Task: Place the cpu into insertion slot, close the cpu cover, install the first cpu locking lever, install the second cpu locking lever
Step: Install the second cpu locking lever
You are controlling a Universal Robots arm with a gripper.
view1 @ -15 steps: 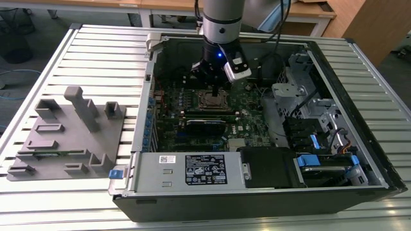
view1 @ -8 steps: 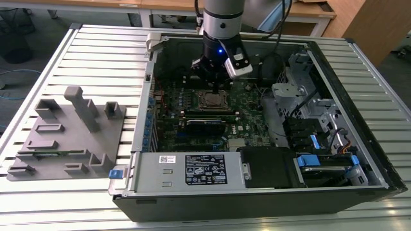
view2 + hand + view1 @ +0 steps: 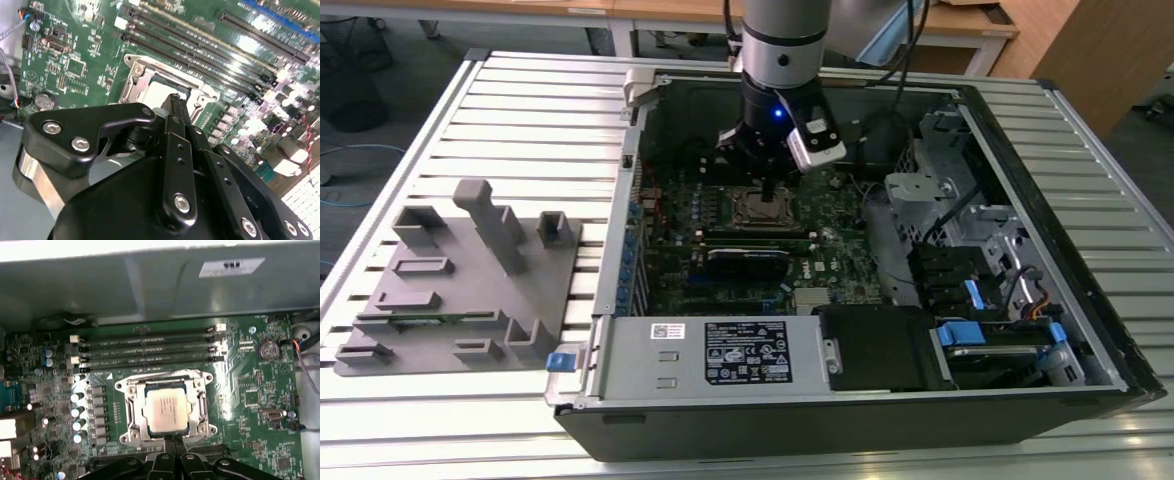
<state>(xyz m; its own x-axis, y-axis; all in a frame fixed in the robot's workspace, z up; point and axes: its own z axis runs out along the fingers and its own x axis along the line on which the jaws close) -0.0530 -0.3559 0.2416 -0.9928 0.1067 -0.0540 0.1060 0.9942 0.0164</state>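
Note:
The cpu (image 3: pixel 167 411), a dull silver square chip, lies flat in the insertion slot on the green motherboard (image 3: pixel 250 390). The cpu cover (image 3: pixel 131 410), a silver metal frame, lies down around it with the chip showing through its window. My gripper (image 3: pixel 170 440) has its black fingers pressed together, shut, with the tips right at one edge of the socket. In the second wrist view the fingertips (image 3: pixel 176 102) sit just over the cover (image 3: pixel 137 75) and chip (image 3: pixel 160 92). In the exterior view the gripper (image 3: pixel 765 195) hangs straight over the socket (image 3: pixel 761 210). I can make out the locking levers along the sides of the socket.
The open computer case (image 3: pixel 1067 390) stands on a slatted metal table (image 3: pixel 520 100). Memory slots (image 3: pixel 150 350) run beside the socket, with capacitors (image 3: pixel 77 410) on another side. A power supply (image 3: pixel 707 355), drive bays and cables (image 3: pixel 974 290) fill the case. A grey fixture (image 3: pixel 454 270) lies at the exterior view's left.

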